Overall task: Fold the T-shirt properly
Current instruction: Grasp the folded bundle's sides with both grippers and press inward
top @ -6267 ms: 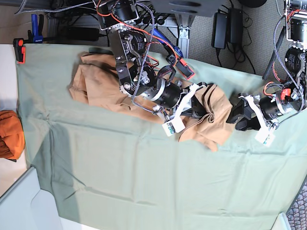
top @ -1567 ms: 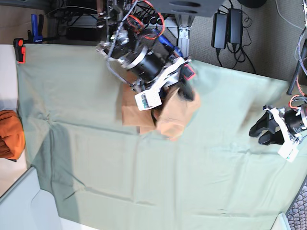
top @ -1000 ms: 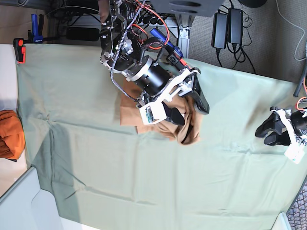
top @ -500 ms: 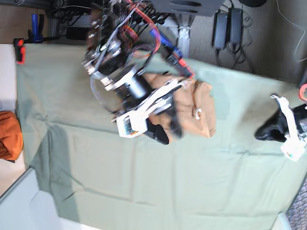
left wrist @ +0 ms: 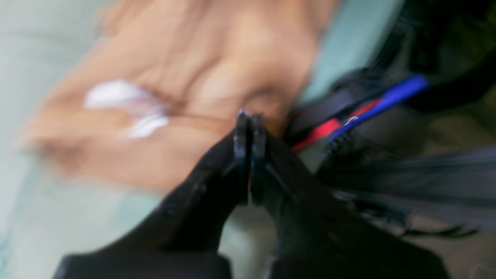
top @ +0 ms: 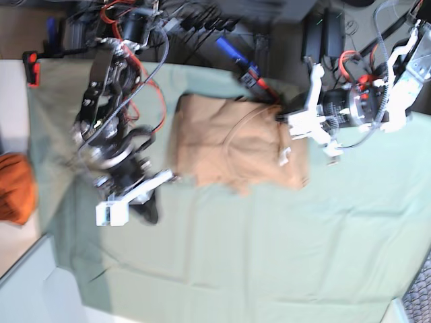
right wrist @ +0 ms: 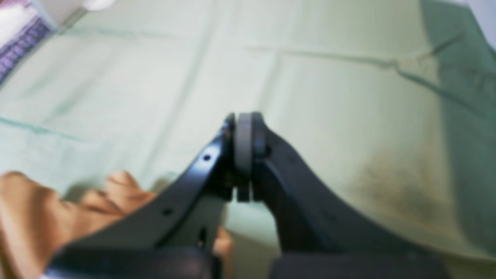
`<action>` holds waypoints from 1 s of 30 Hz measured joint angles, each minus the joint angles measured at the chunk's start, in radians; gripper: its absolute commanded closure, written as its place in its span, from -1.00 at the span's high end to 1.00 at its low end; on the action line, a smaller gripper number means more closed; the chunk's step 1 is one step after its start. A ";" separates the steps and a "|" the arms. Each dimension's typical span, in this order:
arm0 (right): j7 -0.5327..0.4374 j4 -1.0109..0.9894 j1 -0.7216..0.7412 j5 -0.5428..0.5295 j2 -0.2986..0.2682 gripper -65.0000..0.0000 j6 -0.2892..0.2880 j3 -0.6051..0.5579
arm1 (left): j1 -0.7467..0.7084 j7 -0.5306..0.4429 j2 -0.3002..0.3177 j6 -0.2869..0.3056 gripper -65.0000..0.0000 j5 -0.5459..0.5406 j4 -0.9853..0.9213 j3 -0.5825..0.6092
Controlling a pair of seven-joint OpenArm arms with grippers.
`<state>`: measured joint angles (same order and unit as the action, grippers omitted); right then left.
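The peach-tan T-shirt (top: 236, 148) lies folded in a rough rectangle on the pale green sheet (top: 236, 256). My left gripper (top: 286, 116) is at the shirt's far right corner. In the blurred left wrist view its jaws (left wrist: 247, 118) are shut and empty, with the shirt (left wrist: 201, 69) and its white label just beyond them. My right gripper (top: 148, 212) is left of the shirt, over bare sheet. In the right wrist view it (right wrist: 243, 120) is shut and empty, with the shirt's edge (right wrist: 38, 209) at the lower left.
A darker orange cloth bundle (top: 13, 188) lies at the left edge, off the sheet. Cables and power bricks (top: 323, 33) run behind the table's far edge. A red clamp (top: 30, 64) grips the far left corner. A pale bin corner (top: 27, 289) stands at the lower left.
My right arm has pulled left off the shirt onto bare sheet. My left arm has swung in from the right edge to the shirt's far right corner. The shirt now lies uncovered.
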<state>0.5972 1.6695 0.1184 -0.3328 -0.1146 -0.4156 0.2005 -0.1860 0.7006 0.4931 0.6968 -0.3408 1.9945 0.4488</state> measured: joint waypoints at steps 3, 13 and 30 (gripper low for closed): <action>0.006 -0.157 0.066 0.007 -0.022 -1.00 0.000 -0.042 | -0.003 -0.014 -0.032 0.000 -1.00 0.064 -0.048 0.039; 0.031 -0.331 0.159 0.050 -0.033 -1.00 0.000 -0.245 | 0.089 -0.066 -0.132 0.000 -1.00 0.061 -0.276 0.042; 0.149 -0.164 -0.016 -0.127 -0.140 -1.00 0.000 -0.257 | 0.349 -0.090 -0.130 0.022 -1.00 0.042 -0.549 0.042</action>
<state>0.7460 1.5051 0.1028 -0.4603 -0.2543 -0.4156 -0.0570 0.1627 0.6102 0.3634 0.7185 -0.2985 1.4452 0.4908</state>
